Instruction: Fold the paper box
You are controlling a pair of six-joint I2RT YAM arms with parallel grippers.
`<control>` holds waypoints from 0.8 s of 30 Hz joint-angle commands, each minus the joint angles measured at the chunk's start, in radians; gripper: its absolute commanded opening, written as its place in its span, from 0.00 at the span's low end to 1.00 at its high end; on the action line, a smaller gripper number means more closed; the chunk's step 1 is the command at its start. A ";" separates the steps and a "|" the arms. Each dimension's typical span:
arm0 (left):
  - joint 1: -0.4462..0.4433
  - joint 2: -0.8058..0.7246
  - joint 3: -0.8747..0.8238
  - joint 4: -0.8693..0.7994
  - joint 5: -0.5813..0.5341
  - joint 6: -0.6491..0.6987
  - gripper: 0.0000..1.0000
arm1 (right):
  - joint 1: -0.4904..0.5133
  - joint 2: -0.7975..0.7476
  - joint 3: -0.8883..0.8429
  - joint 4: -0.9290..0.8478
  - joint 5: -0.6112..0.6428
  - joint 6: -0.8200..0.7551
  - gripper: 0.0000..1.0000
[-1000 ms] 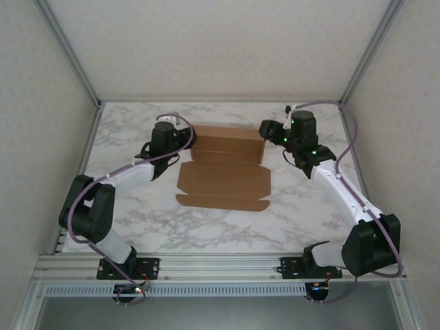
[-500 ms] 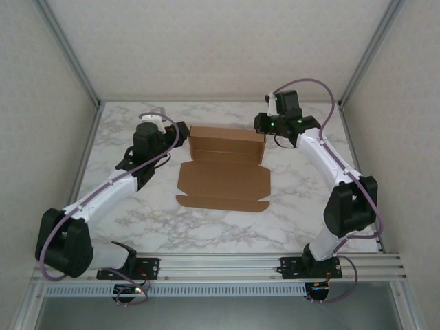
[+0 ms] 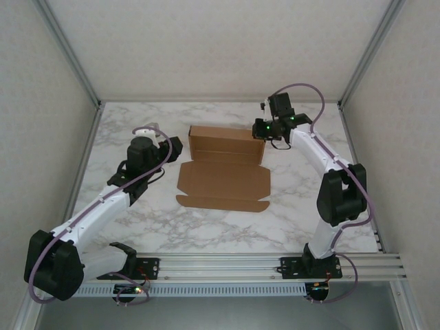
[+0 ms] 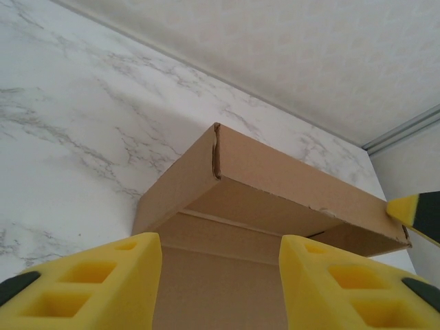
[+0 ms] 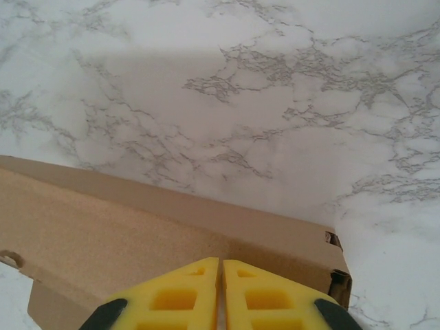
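Note:
The brown paper box (image 3: 226, 142) lies mid-table, its rear part standing up as a shallow tray. Its lid panel (image 3: 223, 181) lies flat toward the front, with a narrow flap at the near edge. My left gripper (image 3: 174, 146) hovers just off the box's left end. In the left wrist view that gripper (image 4: 220, 275) is open and faces the box (image 4: 289, 172), with nothing between its yellow pads. My right gripper (image 3: 260, 129) is at the box's right rear corner. In the right wrist view it (image 5: 221, 265) is shut, tips together over the cardboard wall (image 5: 137, 234).
The marble table (image 3: 137, 213) is walled in by white panels and metal posts (image 3: 69, 51). An aluminium rail (image 3: 220, 265) with both arm bases runs along the near edge. The right gripper's yellow tip (image 4: 419, 214) shows past the box's far end in the left wrist view.
The left arm has lifted a little and its gripper drew back slightly from the box's left end. The right arm has straightened, its gripper moving to the box's right rear corner.

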 commanded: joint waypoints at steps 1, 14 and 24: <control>0.006 -0.024 -0.006 -0.001 -0.007 0.011 0.49 | 0.001 0.050 0.049 -0.037 0.023 0.009 0.10; 0.008 -0.076 0.162 -0.079 -0.049 -0.007 0.50 | -0.076 0.323 0.358 -0.113 -0.044 0.063 0.16; 0.010 -0.114 0.332 -0.134 -0.115 -0.006 0.52 | -0.150 0.504 0.445 -0.112 -0.169 0.123 0.21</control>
